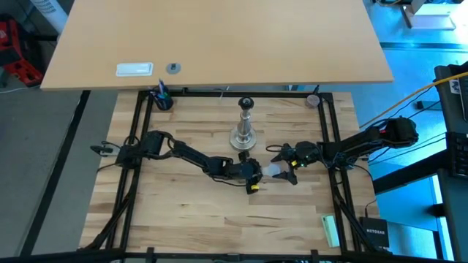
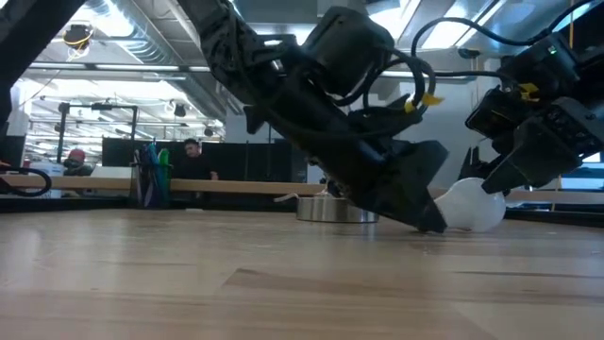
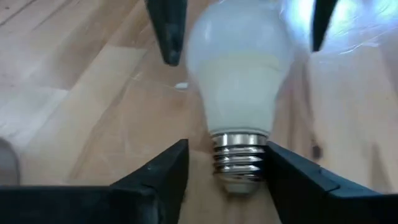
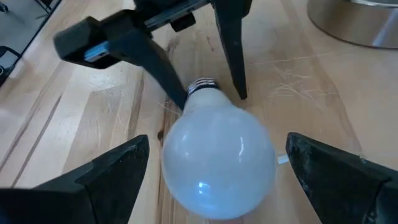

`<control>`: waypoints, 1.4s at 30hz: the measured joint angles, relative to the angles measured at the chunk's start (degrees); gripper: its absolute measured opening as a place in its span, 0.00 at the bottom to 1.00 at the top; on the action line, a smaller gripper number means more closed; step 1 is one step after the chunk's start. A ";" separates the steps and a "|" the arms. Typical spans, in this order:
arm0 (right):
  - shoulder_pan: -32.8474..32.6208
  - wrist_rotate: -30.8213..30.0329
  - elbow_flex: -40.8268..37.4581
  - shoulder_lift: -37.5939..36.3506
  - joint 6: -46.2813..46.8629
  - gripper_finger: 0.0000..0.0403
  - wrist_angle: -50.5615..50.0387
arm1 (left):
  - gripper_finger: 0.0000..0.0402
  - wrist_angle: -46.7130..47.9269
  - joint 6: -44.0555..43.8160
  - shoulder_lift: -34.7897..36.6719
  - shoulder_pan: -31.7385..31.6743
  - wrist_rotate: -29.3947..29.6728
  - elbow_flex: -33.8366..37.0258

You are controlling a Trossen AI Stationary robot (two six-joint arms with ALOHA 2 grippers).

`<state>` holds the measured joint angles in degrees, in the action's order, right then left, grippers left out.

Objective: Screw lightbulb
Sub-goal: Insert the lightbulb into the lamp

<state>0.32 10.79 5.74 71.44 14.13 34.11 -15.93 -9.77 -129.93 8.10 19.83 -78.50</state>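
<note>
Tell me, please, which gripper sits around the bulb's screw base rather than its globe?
The left gripper: its fingers flank the lightbulb at the threaded base; the right gripper straddles the globe.

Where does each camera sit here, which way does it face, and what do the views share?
High view: overhead, looking down at an angle; both arms, stand, lightbulb.
Low view: at table-top height, level across the table; both arms, bulb, room with a person behind.
Left wrist view: past the left gripper, open around the bulb's screw base.
Right wrist view: past the right gripper, open around the globe.
Shared: both wrist views show the bulb and the opposite gripper.
</note>
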 joint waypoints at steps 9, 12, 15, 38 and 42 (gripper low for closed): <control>0.02 2.83 0.50 -6.05 0.79 0.94 -1.50 | 0.21 3.16 2.02 1.44 0.07 -1.41 -0.04; 0.02 4.70 2.97 -12.88 0.80 0.94 -7.65 | 0.21 5.80 3.17 4.61 0.53 -1.35 0.07; 0.02 4.88 5.80 -20.42 0.62 0.94 -16.65 | 0.21 6.60 3.62 9.23 1.36 0.52 0.08; 0.01 -2.24 3.63 -37.81 22.88 0.94 -16.82 | 0.21 -4.69 8.65 20.49 6.84 12.24 8.71; -1.44 -6.27 3.52 -33.83 21.59 0.94 -9.05 | 0.21 -24.42 5.66 23.74 6.22 11.73 18.22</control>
<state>-1.13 4.52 9.25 37.61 35.72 25.06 -40.36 -4.11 -106.19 14.32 31.56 -60.28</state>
